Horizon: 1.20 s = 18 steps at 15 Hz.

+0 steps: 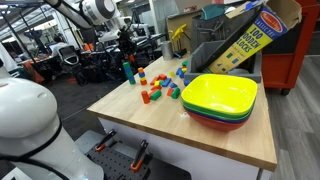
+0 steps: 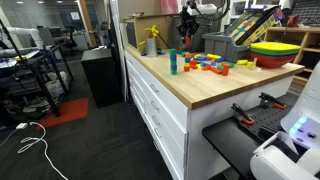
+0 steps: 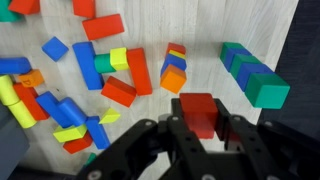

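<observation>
My gripper [image 3: 199, 122] is shut on a red block [image 3: 197, 108] and holds it above the wooden table [image 1: 150, 122]. In both exterior views the gripper [image 1: 127, 46] [image 2: 187, 26] hangs over the far corner of the table, near an upright stack of green and blue blocks [image 1: 128, 70] [image 2: 173, 62]. In the wrist view that stack [image 3: 250, 74] lies to the right of the held block. Several loose red, blue, yellow, orange and green blocks [image 3: 95, 75] [image 1: 160, 87] are scattered on the table beside it.
A stack of yellow, green and red bowls [image 1: 220, 97] [image 2: 275, 50] stands at one end of the table. A wooden-blocks box [image 1: 250, 35] leans behind it. A yellow object [image 1: 178, 38] [image 2: 151, 42] stands at the back edge. Drawers [image 2: 150, 95] are under the table.
</observation>
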Tool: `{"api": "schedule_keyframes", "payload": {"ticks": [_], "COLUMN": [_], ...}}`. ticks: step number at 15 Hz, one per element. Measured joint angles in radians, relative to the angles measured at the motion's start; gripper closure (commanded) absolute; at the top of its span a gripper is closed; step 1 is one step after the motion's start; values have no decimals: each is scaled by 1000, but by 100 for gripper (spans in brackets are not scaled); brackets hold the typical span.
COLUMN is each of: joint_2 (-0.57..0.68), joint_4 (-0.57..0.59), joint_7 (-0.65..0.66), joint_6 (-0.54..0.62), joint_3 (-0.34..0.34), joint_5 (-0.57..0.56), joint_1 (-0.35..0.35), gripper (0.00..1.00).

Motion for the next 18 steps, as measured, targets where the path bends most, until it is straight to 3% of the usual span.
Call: {"api": "schedule_keyframes", "payload": {"ticks": [18], "joint_2": [53], "joint_4": [10], "joint_7": [0], "joint_6": [-29], "joint_3": [-25], "joint_5": [85], "joint_1": [0], "gripper": [92]}}
